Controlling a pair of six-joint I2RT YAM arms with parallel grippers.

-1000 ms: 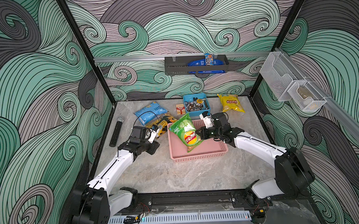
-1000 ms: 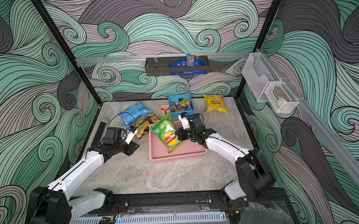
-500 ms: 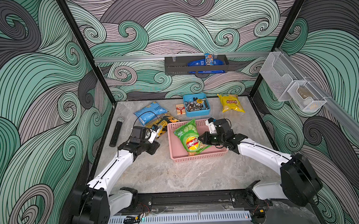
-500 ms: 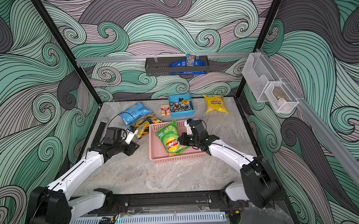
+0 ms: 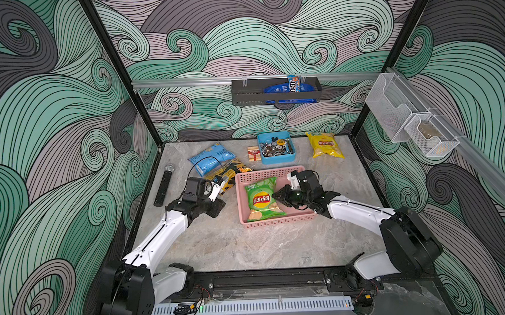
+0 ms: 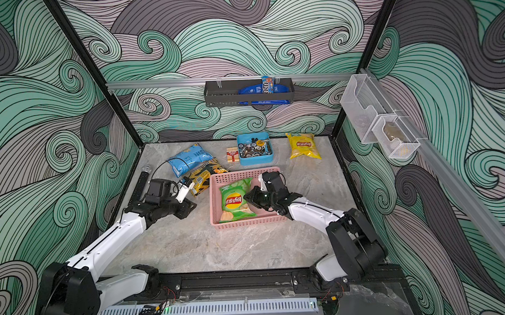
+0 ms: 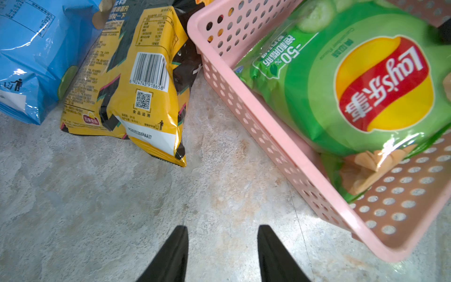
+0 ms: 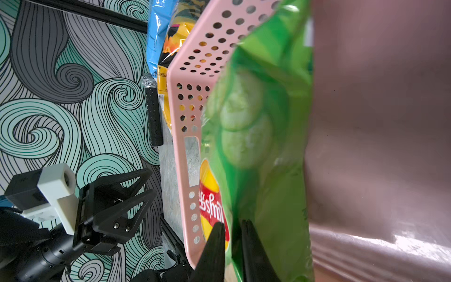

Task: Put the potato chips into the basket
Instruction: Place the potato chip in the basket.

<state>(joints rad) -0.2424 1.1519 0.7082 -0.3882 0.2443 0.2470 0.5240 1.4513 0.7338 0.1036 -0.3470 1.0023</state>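
The green bag (image 5: 262, 199) of potato chips lies flat in the pink basket (image 5: 277, 222), in the half at 9 o'clock. It is puffy and shiny. A round red-and-yellow logo sits in its middle, and in both top views the logo reads upside down. Pale cucumber slices are drawn at one end and golden chips at the other. The bag's long way runs from 12 o'clock to 6 o'clock. The cucumber end points to 12 o'clock, at the back wall. The chip end points to 6 o'clock.

The right fingers (image 8: 216, 244) reach into the basket from 3 o'clock and meet the bag's 3 o'clock edge. They stand narrow, with the bag's edge in the thin gap between them. I cannot tell if they pinch it.

The basket sits in the middle of the grey surface (image 5: 249, 246). The black-and-yellow bag (image 5: 227, 175) lies just beside the basket's 10 o'clock corner. The light blue bag (image 5: 210, 161) touches it, farther out at 10 o'clock. The yellow bag (image 5: 324, 145) lies well apart at 1 o'clock.

The left fingers (image 7: 175, 254) hang over the surface at the basket's 9 o'clock side. They stand apart and hold nothing.

A blue tray (image 5: 278, 161) of metal bits sits at 12 o'clock. A black microphone (image 5: 164, 185) lies far out at 9 o'clock.
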